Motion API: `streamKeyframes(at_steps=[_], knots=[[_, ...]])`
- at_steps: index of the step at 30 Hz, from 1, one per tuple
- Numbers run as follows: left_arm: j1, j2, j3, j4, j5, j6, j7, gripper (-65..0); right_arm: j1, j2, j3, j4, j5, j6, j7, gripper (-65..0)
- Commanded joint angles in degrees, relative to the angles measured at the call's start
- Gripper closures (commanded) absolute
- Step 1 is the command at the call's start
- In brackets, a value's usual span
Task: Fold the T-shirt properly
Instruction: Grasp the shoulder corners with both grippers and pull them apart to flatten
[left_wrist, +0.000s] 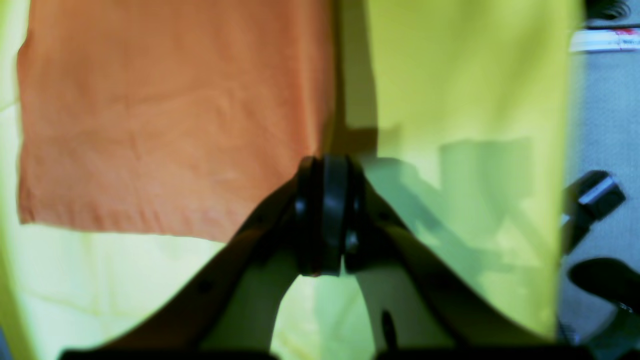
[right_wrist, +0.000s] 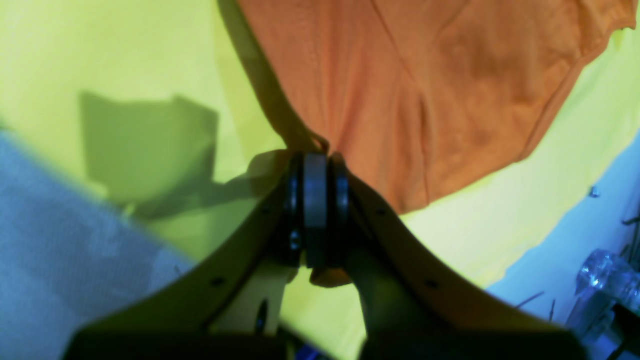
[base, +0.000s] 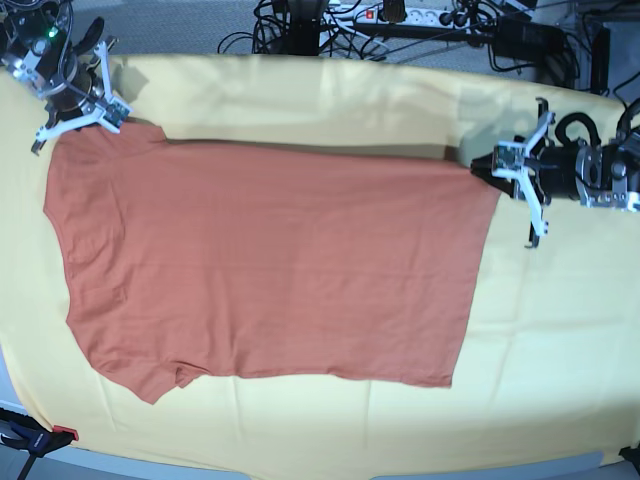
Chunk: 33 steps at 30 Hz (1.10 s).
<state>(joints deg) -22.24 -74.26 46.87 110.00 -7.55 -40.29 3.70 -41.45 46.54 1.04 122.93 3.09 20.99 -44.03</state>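
The rust-orange T-shirt (base: 270, 260) is spread out with its far edge held up off the pale yellow cloth (base: 560, 330) by both grippers, its hem toward the right and its sleeves toward the left. My left gripper (base: 487, 165) is at the far hem corner. In the left wrist view it (left_wrist: 323, 165) is shut, with the T-shirt's (left_wrist: 165, 125) edge running into the jaws. My right gripper (base: 112, 122) is at the far shoulder and sleeve corner. In the right wrist view it (right_wrist: 315, 160) is shut on a pinch of the T-shirt (right_wrist: 425, 90).
The yellow cloth (left_wrist: 465, 75) covers the table to its edges and also shows in the right wrist view (right_wrist: 100, 50). Cables and a power strip (base: 400, 15) lie behind the table. A red-and-black clamp (base: 40, 437) sits at the front left corner. Grey floor (left_wrist: 605, 110) lies beyond the cloth edge.
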Motion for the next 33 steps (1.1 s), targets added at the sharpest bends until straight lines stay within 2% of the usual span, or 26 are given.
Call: streamKeyframes(at_steps=[1,5,8,12,22,27,29,33], knots=[[0.39,-2.08,-0.7,1.51,-0.48,0.29,-0.63,0.0,-1.36,1.09,1.49,1.84,-0.59,-0.5,0.2,0.0],[4.94,-4.52,-0.7,4.98,-0.02,0.29,-0.55,0.0,-7.74,1.05,5.35,4.87,-0.55,-0.68,0.2,0.0],[7.23,-5.81,-0.7,6.58,2.6,0.29,-0.26,0.0,-13.0,0.79,8.33,6.97,-0.52,-0.79,0.2,0.0],[7.63,-6.8,-0.7,8.09,2.97,0.29,-0.24,0.0,-18.45,0.74,10.32,9.03,-0.2,-3.39,0.22,0.0],[7.58,-9.73,-0.7,12.74,3.02,0.29,0.44,0.0,-19.78,0.79,10.32,9.29,-0.59,-3.69,0.48,0.0],[7.41,-8.68,-0.7,12.94,3.06,0.29,2.36,0.0,-17.86,0.81,10.32,9.29,-0.55,-3.56,5.31,0.0],[7.28,-7.15,-0.7,12.87,3.26,0.29,2.38,0.0,-16.35,0.81,10.32,9.29,-0.39,-2.73,8.15,0.0],[7.28,-3.23,-0.7,12.83,7.43,0.29,2.73,0.0,-11.52,0.81,10.32,7.85,-0.11,-0.2,11.34,0.0]])
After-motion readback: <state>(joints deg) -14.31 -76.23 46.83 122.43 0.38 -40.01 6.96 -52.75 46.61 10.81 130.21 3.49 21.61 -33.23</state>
